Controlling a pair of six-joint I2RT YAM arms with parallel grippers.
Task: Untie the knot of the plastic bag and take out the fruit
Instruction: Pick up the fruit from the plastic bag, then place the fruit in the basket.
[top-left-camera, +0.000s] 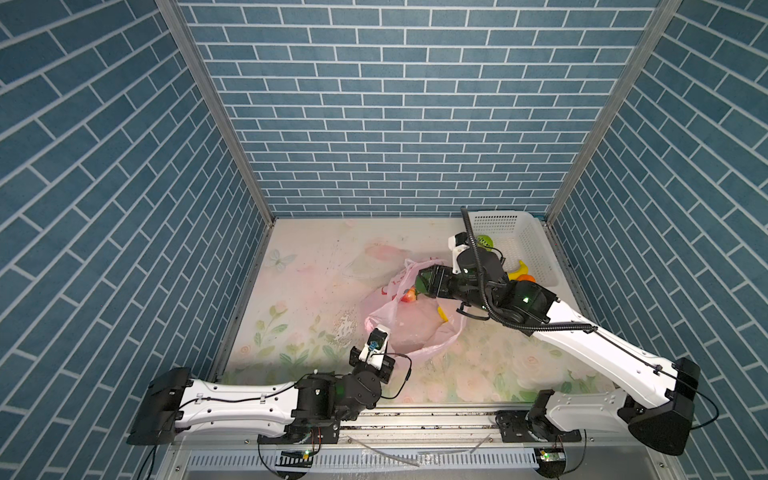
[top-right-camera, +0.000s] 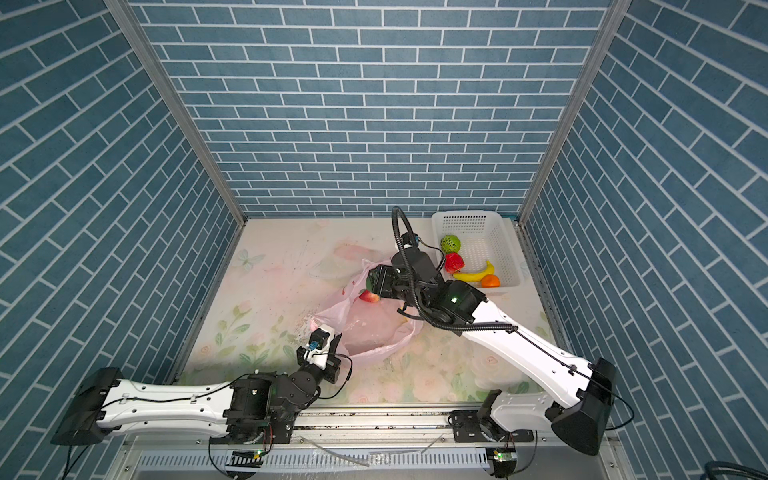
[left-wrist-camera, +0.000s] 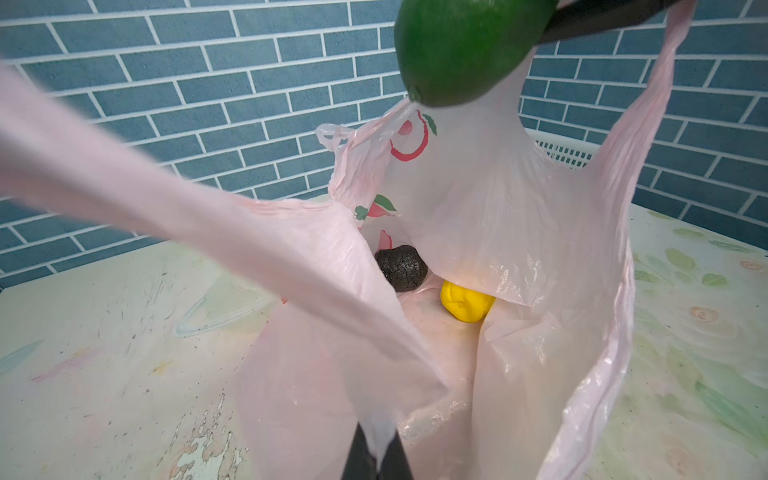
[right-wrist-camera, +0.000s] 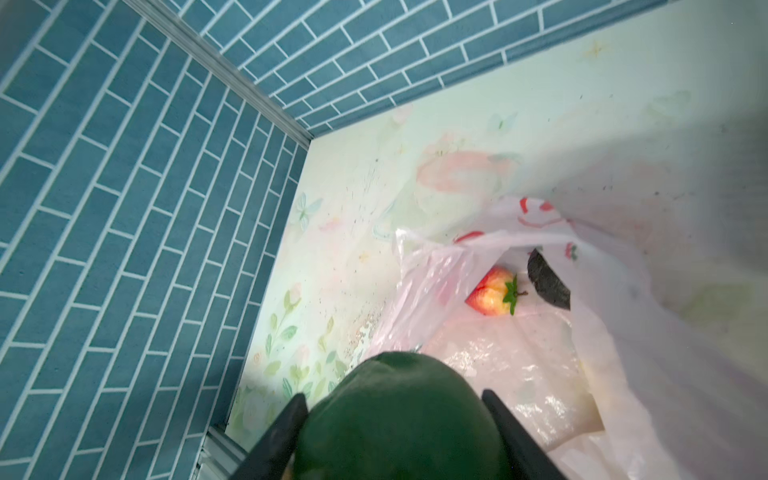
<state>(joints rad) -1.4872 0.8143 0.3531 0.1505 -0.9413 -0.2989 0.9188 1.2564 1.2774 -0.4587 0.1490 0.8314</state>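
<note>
Nearest the lens, along the lower edge in both top views: left arm (top-left-camera: 232, 399) and right arm (top-left-camera: 602, 353), two in all, reaching up-frame over the floral table (top-left-camera: 299, 291).

Left gripper (left-wrist-camera: 376, 432): one. Fingers pressed tight together, pinching the near rim of the plastic bag (top-left-camera: 415, 332).

Right gripper (right-wrist-camera: 392, 395): one. Fingers spread partway, clamped on either side of a smooth green fruit (right-wrist-camera: 399, 428), held over the bag's far end.

Plastic bag: one, pink, mid-table, just right of frame centre. Long axis up and down the frame in both top views, mouth gaping toward the lower edge, closed end toward the back wall. Handle loops: two, apart; near handle loop (left-wrist-camera: 124, 178) across the left of the left wrist frame, far handle loop (left-wrist-camera: 648, 104) up its right side.

Fruit, eight counted:
- held, one: the green fruit, long axis slanting from upper right to lower left in the left wrist view, narrow end pointing down at the bag.
- in the bag, three: strawberry (right-wrist-camera: 492, 297), avocado (left-wrist-camera: 401, 268), yellow fruit (left-wrist-camera: 467, 303). Avocado seen in the wrist views only.
- in the white basket (top-right-camera: 473, 218), upper right, four: bumpy green ball (top-right-camera: 451, 244), strawberry (top-right-camera: 454, 262), banana (top-right-camera: 476, 274) lying left to right, orange (top-right-camera: 490, 281). This strawberry clear in a top view, elsewhere hidden by the right arm.
</note>
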